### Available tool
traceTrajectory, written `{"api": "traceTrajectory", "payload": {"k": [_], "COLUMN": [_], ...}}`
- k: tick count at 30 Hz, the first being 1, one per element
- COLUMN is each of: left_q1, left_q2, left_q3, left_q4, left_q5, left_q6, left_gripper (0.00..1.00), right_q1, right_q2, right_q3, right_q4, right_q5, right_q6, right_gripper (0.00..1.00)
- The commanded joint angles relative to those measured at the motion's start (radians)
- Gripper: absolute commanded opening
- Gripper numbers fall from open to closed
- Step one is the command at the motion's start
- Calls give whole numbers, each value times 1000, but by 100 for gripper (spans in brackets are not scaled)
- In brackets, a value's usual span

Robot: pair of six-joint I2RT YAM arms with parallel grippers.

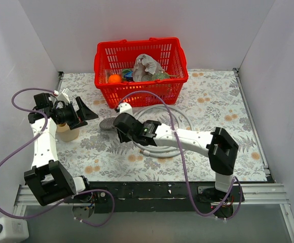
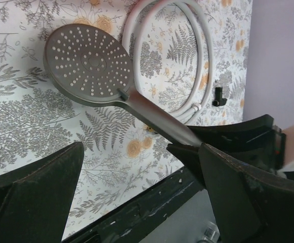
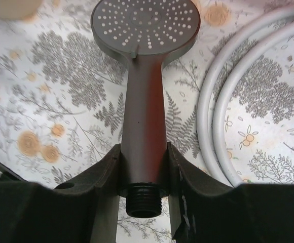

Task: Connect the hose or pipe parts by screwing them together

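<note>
Shower head [image 3: 146,30] is pinched at its handle by right claw [image 3: 143,169] beside coiled hose [image 3: 214,101] mid-worktop [image 1: 213,101]; left claw [image 2: 126,154] is held spread near left edge.

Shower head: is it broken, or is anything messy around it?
Nothing looks broken or spilled. The shower head is whole, its handle clamped in the right gripper. The hose lies neatly coiled beside it, not joined on yet.

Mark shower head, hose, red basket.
Round grey shower head [image 3: 146,23], right wrist view, spray face centre.
Light-grey coiled hose [image 3: 204,121], right wrist view, loop tube.
Red plastic basket [image 1: 175,90], top view, front wall.
</note>
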Motion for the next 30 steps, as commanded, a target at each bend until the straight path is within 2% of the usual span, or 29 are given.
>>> {"api": "traceTrajectory", "payload": {"k": [1, 5, 15, 30], "left_q1": [2, -10, -38, -36], "left_q2": [35, 84, 190, 220], "left_q3": [10, -8, -11, -52], "left_q4": [13, 36, 65, 366], "left_q5": [77, 110, 68, 35], "left_q6": [-55, -107, -179, -489], "left_gripper": [98, 98, 98, 98], "right_q1": [2, 0, 0, 43], "right_q2": [-92, -98, -123, -122], "right_q3": [-3, 17, 20, 38], "right_q4": [170, 203, 270, 390], "right_q5": [71, 87, 155, 140], "right_q6": [40, 21, -3, -36], "right_gripper": [1, 1, 1, 1]}}
